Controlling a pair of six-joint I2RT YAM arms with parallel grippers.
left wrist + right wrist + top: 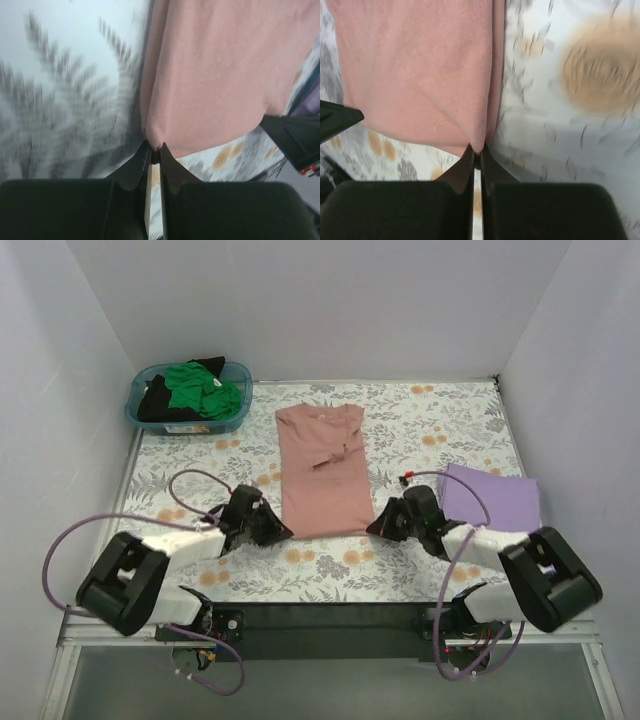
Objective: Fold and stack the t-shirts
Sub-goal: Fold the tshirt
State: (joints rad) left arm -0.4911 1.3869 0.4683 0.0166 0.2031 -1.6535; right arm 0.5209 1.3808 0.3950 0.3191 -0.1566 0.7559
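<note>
A dusty pink t-shirt (322,470) lies folded lengthwise in the middle of the floral table cloth. My left gripper (281,531) is shut on its near left corner, which shows pinched between the jaws in the left wrist view (156,145). My right gripper (373,528) is shut on its near right corner, seen in the right wrist view (479,150). A folded lavender t-shirt (495,498) lies to the right. Green (205,390) and black (158,400) t-shirts sit in the teal basket.
The teal plastic basket (240,412) stands at the far left corner. White walls close in the table on three sides. The right arm's body lies across the near edge of the lavender shirt.
</note>
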